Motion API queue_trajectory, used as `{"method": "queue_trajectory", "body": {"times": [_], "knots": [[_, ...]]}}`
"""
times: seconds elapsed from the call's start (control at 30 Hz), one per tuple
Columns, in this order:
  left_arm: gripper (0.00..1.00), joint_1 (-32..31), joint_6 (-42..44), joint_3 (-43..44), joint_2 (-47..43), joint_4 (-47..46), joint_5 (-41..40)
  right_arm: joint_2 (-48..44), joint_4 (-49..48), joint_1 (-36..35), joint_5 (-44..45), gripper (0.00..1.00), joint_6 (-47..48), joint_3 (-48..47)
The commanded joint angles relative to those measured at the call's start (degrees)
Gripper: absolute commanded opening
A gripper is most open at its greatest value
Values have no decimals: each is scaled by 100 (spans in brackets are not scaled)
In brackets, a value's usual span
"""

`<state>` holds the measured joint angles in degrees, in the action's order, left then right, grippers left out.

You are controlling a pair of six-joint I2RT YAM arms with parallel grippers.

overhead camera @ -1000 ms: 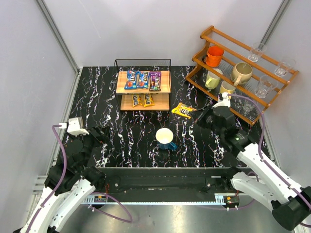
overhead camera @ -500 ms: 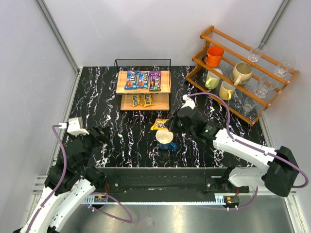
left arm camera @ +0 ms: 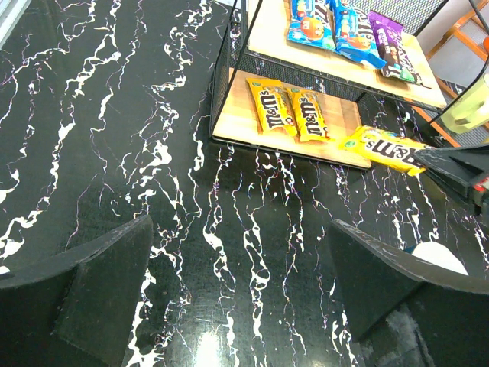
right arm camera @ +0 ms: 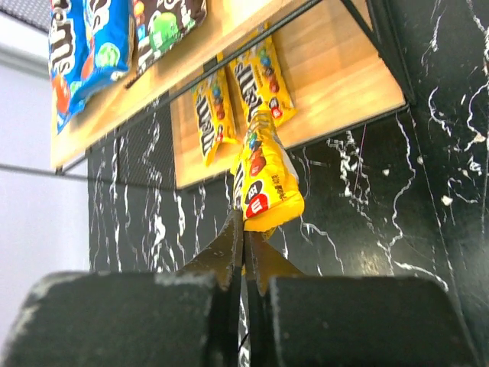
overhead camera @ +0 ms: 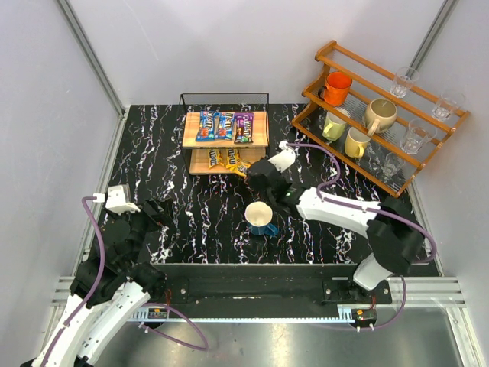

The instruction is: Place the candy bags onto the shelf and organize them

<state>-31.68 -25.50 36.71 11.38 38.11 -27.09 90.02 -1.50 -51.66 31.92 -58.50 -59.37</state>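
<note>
1. Down at the front lip of the shelf's (overhead camera: 263,136) lower tier, the right gripper (right arm camera: 244,238) is pinched shut on a yellow candy bag (right arm camera: 263,180). It's the only one not shelved, so I'd call this the final placement.
2. Two yellow bags (right arm camera: 263,76) lie on that board, with the blue pair (overhead camera: 214,125) and the purple one (overhead camera: 244,126) up top.
3. Next move, my guess: slide it in flat beside the yellows, mind the wire frame (right arm camera: 367,23), then let go.
4. Right arm (overhead camera: 336,210) stretches low over the worktop (overhead camera: 191,214), passing behind the blue mug (overhead camera: 261,219). Left gripper (left arm camera: 241,275) hangs open, well apart.
</note>
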Motion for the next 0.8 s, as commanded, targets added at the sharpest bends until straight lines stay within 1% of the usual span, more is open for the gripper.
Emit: {"method": "queue_trajectory", "body": {"times": [0.0, 0.17, 0.27, 0.43, 0.77], "knots": [[99, -22, -8, 91, -21, -102, -7, 463, -535, -309, 1728, 0, -627, -557], [99, -31, 1, 91, -39, -102, 11, 1165, -676, -441, 2624, 0, -680, -1146], [99, -31, 1, 91, -48, -119, 28, 1465, -816, -450, 2976, 0, -742, -1383], [99, -31, 18, 82, -48, -137, 90, 1790, -651, -450, 3512, 0, -1066, -1682], [99, -66, 54, 82, -48, -163, 143, 2204, 70, -450, 4023, 0, -1884, -2051]]}}
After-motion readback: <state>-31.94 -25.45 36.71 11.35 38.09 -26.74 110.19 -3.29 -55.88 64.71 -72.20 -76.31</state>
